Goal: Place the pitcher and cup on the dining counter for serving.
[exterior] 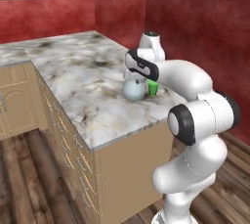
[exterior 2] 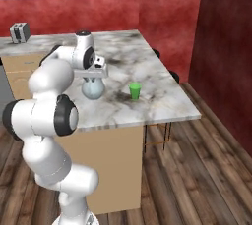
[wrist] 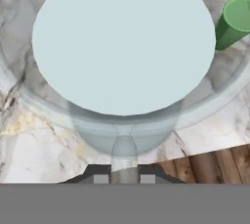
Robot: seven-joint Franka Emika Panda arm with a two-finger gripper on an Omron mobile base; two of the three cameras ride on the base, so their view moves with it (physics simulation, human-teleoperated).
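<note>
**A:** Start with the left base view. Where do you stand on the task?

**B:** You have only the cup on the large white-grey marble dining counter (exterior: 88,78). The pale blue-grey translucent round-bellied pitcher (exterior: 133,90) is held upright just above the counter's near corner, and the small bright green tapered cup (exterior: 153,88) stands just beside it, on the side toward the red wall. Your 2-finger gripper (exterior: 135,77) sits right over the pitcher's neck.

**A:** And from the right base view?

**B:** Same story. The pitcher (exterior 2: 93,89) is held just above the dining counter (exterior 2: 147,67), a little in from its front edge, with the gripper (exterior 2: 93,76) at its top. The cup (exterior 2: 135,91) stands upright on the slab, apart from the pitcher. You'll also see a small toaster-like box (exterior 2: 19,32) far back on the counter.

**A:** Is the hand let go yet?

**B:** Judge from the hand view. The pitcher (wrist: 122,47) lies straight below, and the rim's near wall runs down between the 2 dark finger tips (wrist: 100,179), so the gripper (wrist: 124,179) looks pinched narrowly on the pitcher's rim. The cup (wrist: 233,22) shows beside the pitcher.

**A:** What's left, then?

**B:** By my reading, only to lower the pitcher onto the counter, release it and lift your hand clear without tipping it toward the cup.
</note>
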